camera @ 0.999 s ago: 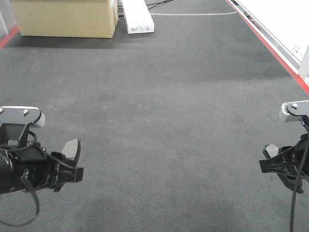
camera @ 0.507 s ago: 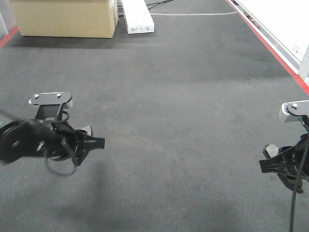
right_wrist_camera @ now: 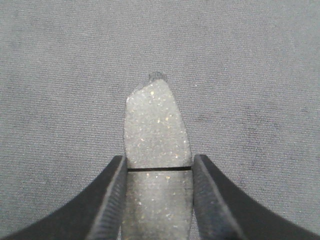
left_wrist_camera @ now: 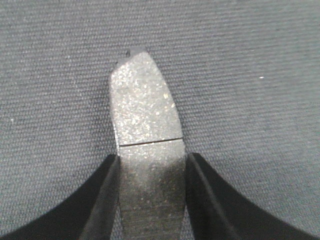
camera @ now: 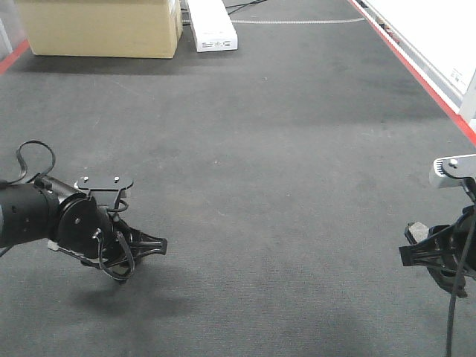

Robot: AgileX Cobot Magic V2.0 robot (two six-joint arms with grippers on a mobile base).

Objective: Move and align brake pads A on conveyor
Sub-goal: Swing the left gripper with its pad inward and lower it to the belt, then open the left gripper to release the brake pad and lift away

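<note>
Gripping, left: the left end effector [left_wrist_camera: 150, 160] pinches the left pad [left_wrist_camera: 145, 100] across its width, at the centre groove. The front half of the pad juts out past the fingertips.
Left height: the end effector is low over the belt [camera: 282, 149], with its shadow close beneath. I cannot tell whether the pad touches the felt.
Left risk: if the pad comes down nose first, the rough belt could catch the free end and twist it in the pinch, so it would land crooked.
Gripping, right: the right end effector [camera: 416, 249] is closed on the right pad [right_wrist_camera: 155, 120] in the same way, groove level with the fingertips. It sits at the right edge of the front view.
Right risk: letting go above the belt would probably let the curved pad rock or bounce out of line.
Spacing: the two pads are well apart, at opposite sides of the belt. Lining them up therefore depends on both wrists sharing one heading, and a small yaw error would show.
Other pads: none in view.
Belt edge: the red stripe [camera: 424, 74] runs along the right side.
Far end: a cardboard box [camera: 97, 26] and a white carton [camera: 212, 30] sit well away from both arms.
</note>
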